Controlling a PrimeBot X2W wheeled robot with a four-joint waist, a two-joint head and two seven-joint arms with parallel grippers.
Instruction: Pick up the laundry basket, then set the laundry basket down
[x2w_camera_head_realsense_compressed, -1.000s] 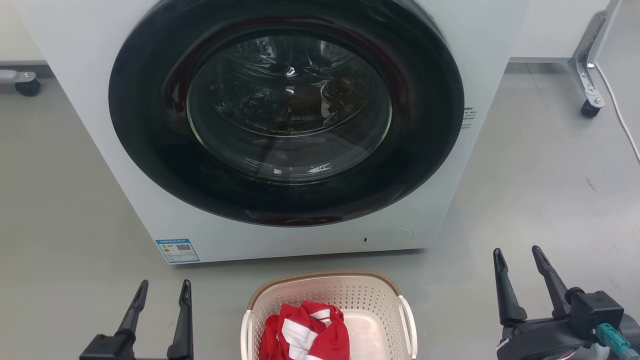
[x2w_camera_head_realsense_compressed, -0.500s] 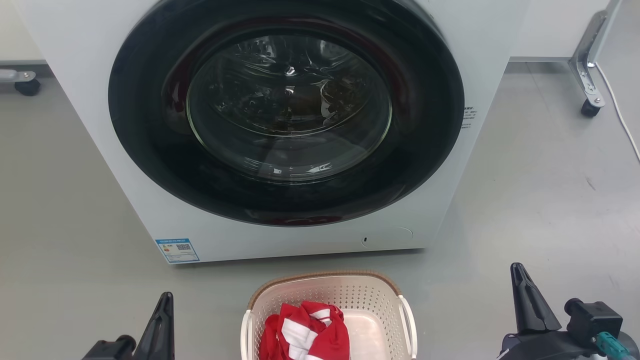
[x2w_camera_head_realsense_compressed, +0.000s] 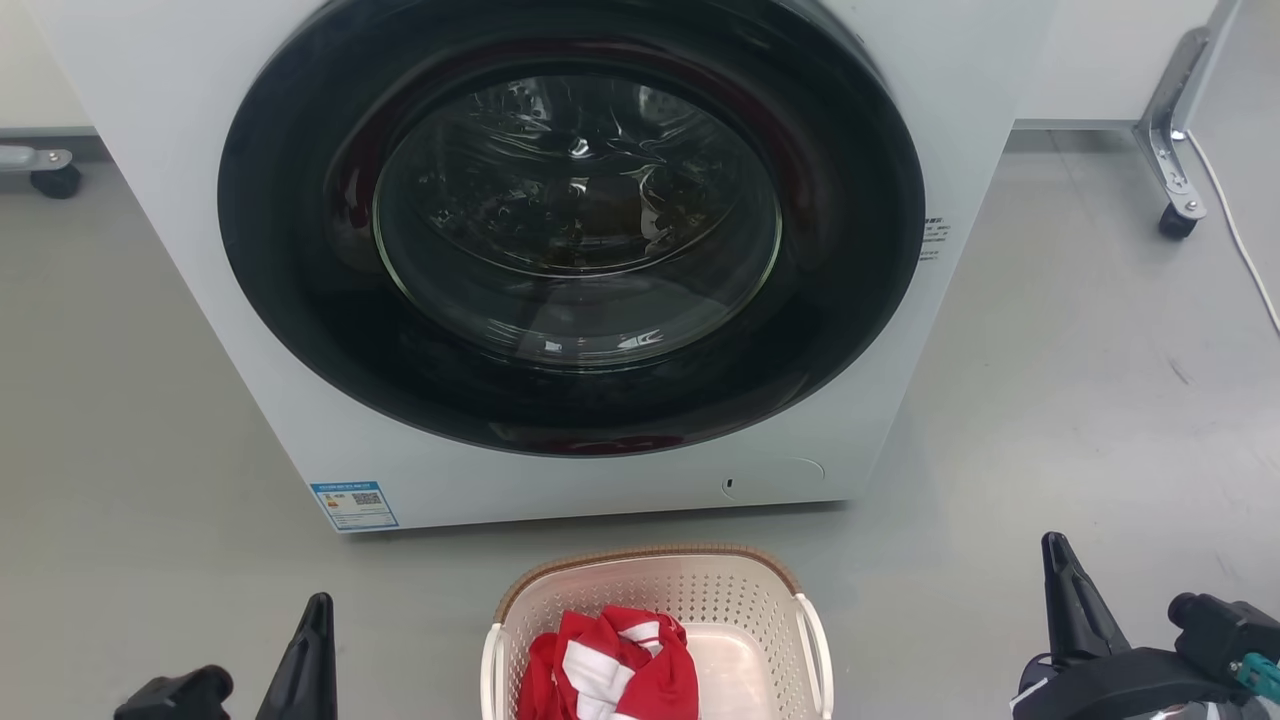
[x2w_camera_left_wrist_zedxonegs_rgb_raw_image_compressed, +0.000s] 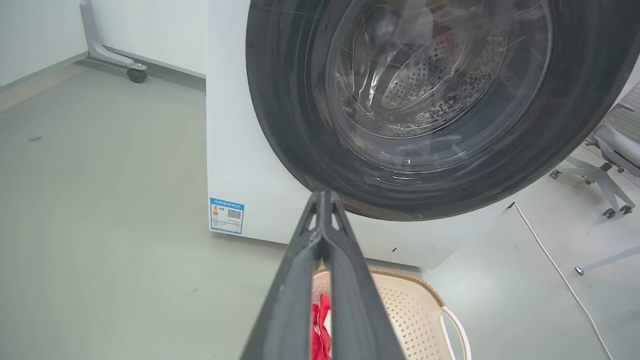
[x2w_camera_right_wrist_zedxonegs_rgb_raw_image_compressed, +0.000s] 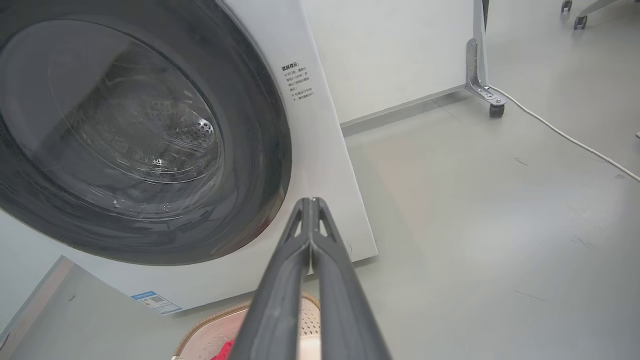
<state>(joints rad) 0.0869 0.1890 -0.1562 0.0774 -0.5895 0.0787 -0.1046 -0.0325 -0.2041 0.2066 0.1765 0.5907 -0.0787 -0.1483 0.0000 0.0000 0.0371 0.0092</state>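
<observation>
The laundry basket (x2w_camera_head_realsense_compressed: 700, 590) stands on the floor just in front of the washing machine, at the bottom centre of the head view. It is cream and perforated, with a brown rim and white side handles, and holds a red and white cloth (x2w_camera_head_realsense_compressed: 612, 665). My left gripper (x2w_camera_head_realsense_compressed: 320, 604) is shut and empty, well to the left of the basket. On the other side, also apart from it, my right gripper (x2w_camera_head_realsense_compressed: 1053, 546) is shut and empty. Below the shut fingers the basket (x2w_camera_left_wrist_zedxonegs_rgb_raw_image_compressed: 415, 310) appears in the left wrist view, and its rim (x2w_camera_right_wrist_zedxonegs_rgb_raw_image_compressed: 210, 332) in the right wrist view.
A white front-loading washing machine (x2w_camera_head_realsense_compressed: 960, 90) with a big dark round door (x2w_camera_head_realsense_compressed: 575, 220), closed, stands right behind the basket. A wheeled metal leg (x2w_camera_head_realsense_compressed: 1175, 215) and a white cable (x2w_camera_head_realsense_compressed: 1240, 240) lie at the back right. Another caster (x2w_camera_head_realsense_compressed: 55, 180) is at the back left.
Both grippers were open a second ago and have shut on nothing. Each has since sunk a little and drifted outward. The basket has not moved.
</observation>
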